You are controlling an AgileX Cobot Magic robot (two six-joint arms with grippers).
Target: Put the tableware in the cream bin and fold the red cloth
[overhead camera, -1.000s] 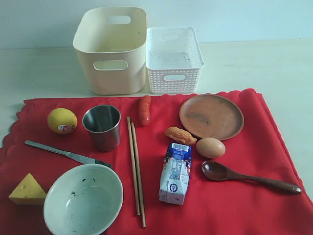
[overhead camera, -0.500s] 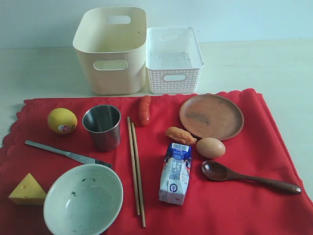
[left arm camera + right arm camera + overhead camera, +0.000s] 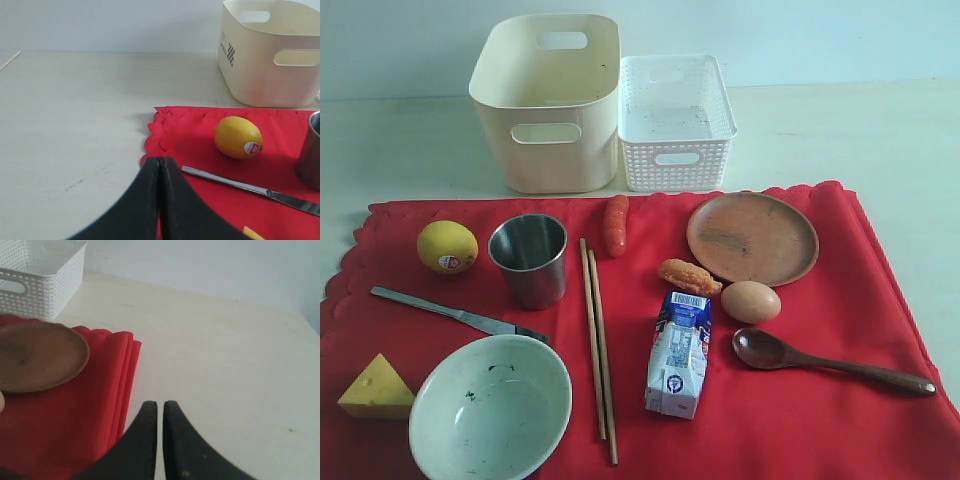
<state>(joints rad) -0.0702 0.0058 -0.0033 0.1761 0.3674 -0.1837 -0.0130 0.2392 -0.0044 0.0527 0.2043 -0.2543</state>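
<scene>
Tableware, six pieces, spaced apart on the flat red cloth (image 3: 800, 420), probably for single picks.

- **Nearest:** pale speckled bowl (image 3: 490, 408).
- **Middle:** wooden chopstick pair (image 3: 598, 345), metal knife (image 3: 450, 312), dark wooden spoon (image 3: 820, 362).
- **Farther:** steel cup (image 3: 530, 260), round brown plate (image 3: 752, 238).
- **Beyond the cloth:** cream bin (image 3: 550, 120), no tableware seen inside.
- **Claws:** left gripper (image 3: 159, 165) pressed together, right gripper (image 3: 160, 407) a slit apart. Both are empty, at opposite cloth edges.

Folding likely waits on clearing.

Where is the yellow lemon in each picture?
Exterior view: lemon on the red cloth's left side, beside the steel cup.
Left wrist view: lemon on the cloth, between the cream bin and the knife.
Right wrist view: not in it.
Shared landmark: the red cloth, seen in all three.
</scene>
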